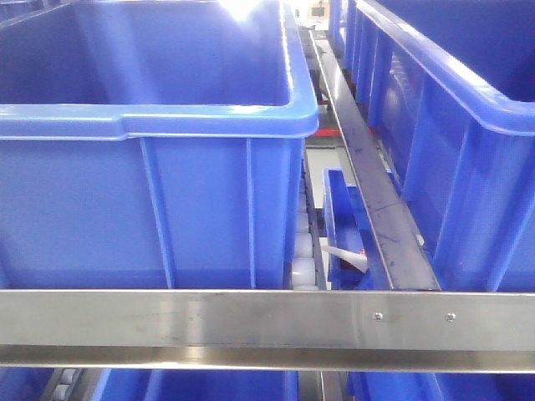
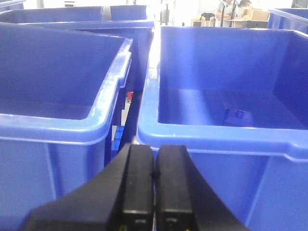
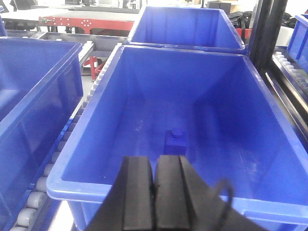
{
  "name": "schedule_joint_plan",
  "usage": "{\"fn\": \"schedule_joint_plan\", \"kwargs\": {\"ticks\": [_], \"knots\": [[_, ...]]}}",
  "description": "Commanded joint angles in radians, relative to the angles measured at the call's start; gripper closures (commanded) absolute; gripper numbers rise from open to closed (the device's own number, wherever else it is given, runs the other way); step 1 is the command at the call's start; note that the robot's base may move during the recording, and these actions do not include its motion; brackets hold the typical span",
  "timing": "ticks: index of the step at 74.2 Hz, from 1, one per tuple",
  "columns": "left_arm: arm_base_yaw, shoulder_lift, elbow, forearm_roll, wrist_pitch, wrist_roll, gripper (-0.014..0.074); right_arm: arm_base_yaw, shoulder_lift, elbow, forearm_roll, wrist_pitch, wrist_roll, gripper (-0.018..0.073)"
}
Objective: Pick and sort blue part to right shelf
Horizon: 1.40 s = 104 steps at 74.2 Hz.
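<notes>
Nearest the lens in the right wrist view, the right gripper (image 3: 154, 192) has its two black pads pressed together with nothing between them. Just past it lies the near rim of a large blue crate (image 3: 144, 192), and on the crate's floor, close to the near wall and roughly midway between the side walls, sits the blue part (image 3: 173, 141), a small block with a round stud on top. It stands clear of the walls, so a descent from above looks unobstructed.

The left gripper (image 2: 154, 187) is likewise closed and empty, hovering before the near rims of two crates; in the right-hand one (image 2: 216, 137) a small dark blue piece (image 2: 235, 115) rests near the middle of the visible floor, though it is too dim to identify with certainty.

In the front view the steel front rail (image 1: 251, 319) of the right shelf crosses the frame, with two small screws (image 1: 414, 317) toward its right end and white rollers (image 1: 303, 271) behind it between the crates.

To do the pick well, the right arm should probably open its jaws fully before lowering past the rim, centre over the block, and align the pads with its flat sides, not the stud. The deep walls are the likely hazard: a straight vertical entry and exit would keep the wrist off the rim.
</notes>
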Motion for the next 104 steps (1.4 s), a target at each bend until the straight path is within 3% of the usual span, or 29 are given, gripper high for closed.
{"fn": "schedule_joint_plan", "kwargs": {"ticks": [1, 50, 84, 99, 104], "knots": [[0.002, -0.023, 0.024, -0.009, -0.091, -0.002, 0.0461, 0.000, 0.017, -0.023, 0.002, -0.081, -0.009, 0.0496], [0.002, -0.023, 0.024, -0.009, -0.091, -0.002, 0.0461, 0.000, 0.014, -0.019, 0.001, -0.082, -0.009, 0.0496], [0.002, -0.023, 0.024, -0.009, -0.091, -0.002, 0.0461, 0.000, 0.005, 0.467, 0.003, -0.599, 0.010, 0.0496], [0.002, -0.021, 0.024, -0.009, -0.089, -0.002, 0.0461, 0.000, -0.063, 0.597, 0.011, -0.728, 0.010, 0.0496], [0.002, -0.019, 0.024, -0.009, -0.086, -0.002, 0.0461, 0.000, -0.065, 0.594, 0.019, -0.700, 0.010, 0.0496]]}}
